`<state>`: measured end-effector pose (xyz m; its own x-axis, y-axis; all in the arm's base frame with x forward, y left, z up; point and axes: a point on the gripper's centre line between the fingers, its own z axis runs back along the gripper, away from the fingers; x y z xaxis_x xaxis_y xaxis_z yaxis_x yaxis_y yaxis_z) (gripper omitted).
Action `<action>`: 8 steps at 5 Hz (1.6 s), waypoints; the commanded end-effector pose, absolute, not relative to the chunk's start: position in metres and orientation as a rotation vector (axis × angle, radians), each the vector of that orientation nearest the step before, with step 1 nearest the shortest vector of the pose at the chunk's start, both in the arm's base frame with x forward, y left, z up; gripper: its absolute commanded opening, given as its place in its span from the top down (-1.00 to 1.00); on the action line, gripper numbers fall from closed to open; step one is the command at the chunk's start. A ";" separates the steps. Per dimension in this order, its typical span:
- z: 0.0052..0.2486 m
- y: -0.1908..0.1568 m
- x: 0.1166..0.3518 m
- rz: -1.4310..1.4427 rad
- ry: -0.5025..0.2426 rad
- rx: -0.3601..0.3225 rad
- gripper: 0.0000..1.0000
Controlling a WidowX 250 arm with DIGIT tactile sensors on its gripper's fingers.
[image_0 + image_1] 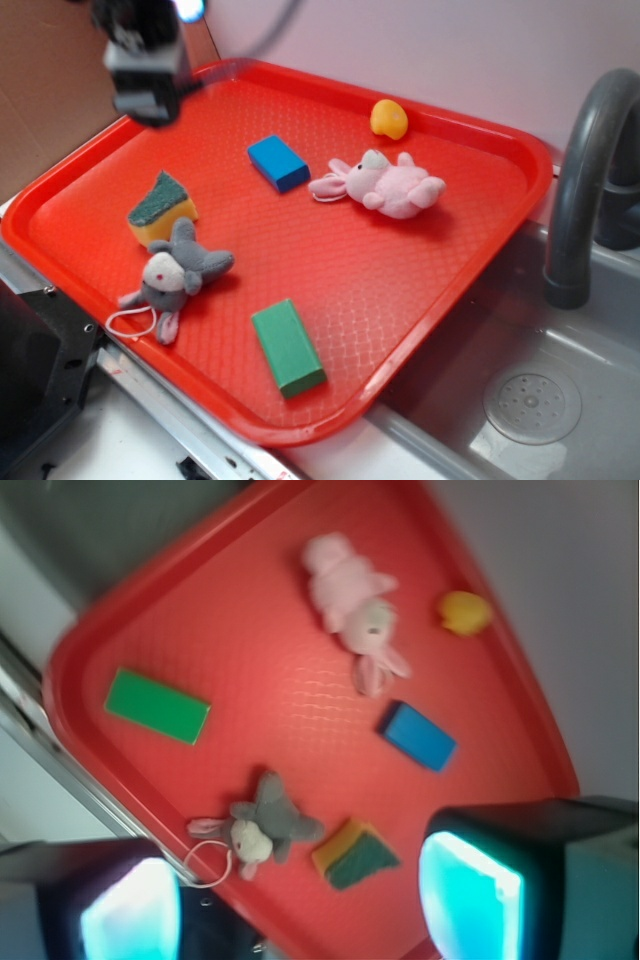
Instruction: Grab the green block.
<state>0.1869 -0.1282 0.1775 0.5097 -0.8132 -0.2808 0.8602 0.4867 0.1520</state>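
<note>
With its jaws spread and empty, the tool point(146, 95) hovers at eleven o'clock over the red tray point(480, 230), well apart from the green block point(288, 347) at six o'clock, risking a snag on the grey mouse toy point(176, 275) between them.

Everything lies on the tray point(480, 140), which sits beside the sink point(560, 400) with its faucet point(585, 190) on the right of the exterior view. The brick-shaped block point(288, 347) rests near the tray's front edge, apart from all else. Behind and to its left lies the mouse toy point(175, 278), touching the wedge sponge point(160, 207) just behind it. The shorter block point(278, 162) lies near the tray's middle rear, with the rabbit toy point(385, 184) just to its right. The small round toy point(389, 118) sits behind the rabbit, near the back rim. The claw point(145, 100) hangs above the tray's rear left corner, well apart from the brick-shaped block.
</note>
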 end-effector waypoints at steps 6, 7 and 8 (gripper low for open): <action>0.048 -0.127 0.145 -2.019 0.324 0.186 -1.00; 0.029 -0.132 0.135 -2.021 0.317 0.166 -1.00; 0.015 -0.133 0.133 -2.033 0.328 0.168 -1.00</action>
<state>0.1489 -0.1549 0.0178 -0.4501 -0.8554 -0.2564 0.8929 -0.4273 -0.1417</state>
